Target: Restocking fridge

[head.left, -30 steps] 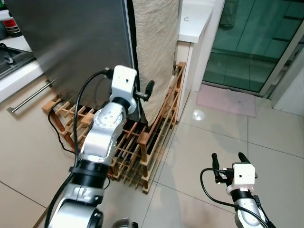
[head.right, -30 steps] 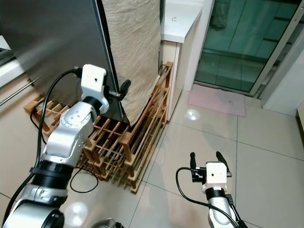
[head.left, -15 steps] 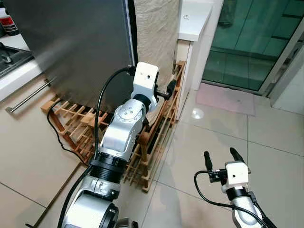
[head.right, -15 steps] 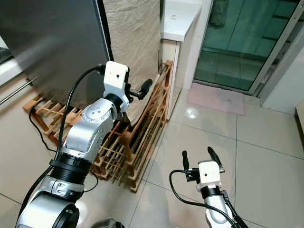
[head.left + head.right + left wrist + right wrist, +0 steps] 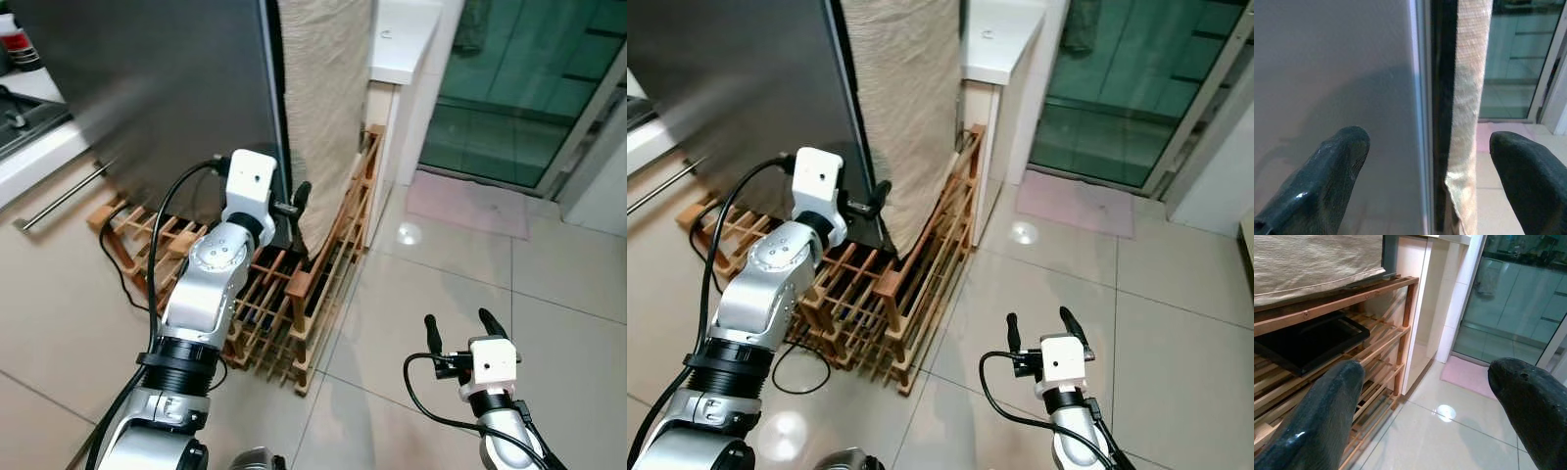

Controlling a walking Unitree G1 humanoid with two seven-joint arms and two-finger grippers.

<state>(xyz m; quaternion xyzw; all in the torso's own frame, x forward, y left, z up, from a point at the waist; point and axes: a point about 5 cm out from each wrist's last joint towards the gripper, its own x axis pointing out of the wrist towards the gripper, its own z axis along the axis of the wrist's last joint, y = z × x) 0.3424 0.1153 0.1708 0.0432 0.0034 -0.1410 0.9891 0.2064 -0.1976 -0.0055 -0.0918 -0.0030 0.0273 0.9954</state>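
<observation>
Fridge (image 5: 167, 88): tall, upright, dark grey brushed-metal door face, matte with a soft sheen. Door shut; black seam runs down its right edge (image 5: 1442, 112). Beige woven cloth (image 5: 328, 98) hangs down the side of the fridge, just beside that seam, its lower corner loose. Fridge base stands on top of a low wooden slatted rack (image 5: 284, 294) on the tiled floor.

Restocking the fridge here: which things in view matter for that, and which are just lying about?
For the job:
fridge door
left gripper, open, fingers straddling the door's edge
right gripper, open, low over the floor

Just there:
beige cloth
wooden rack
pink mat
black cable
</observation>
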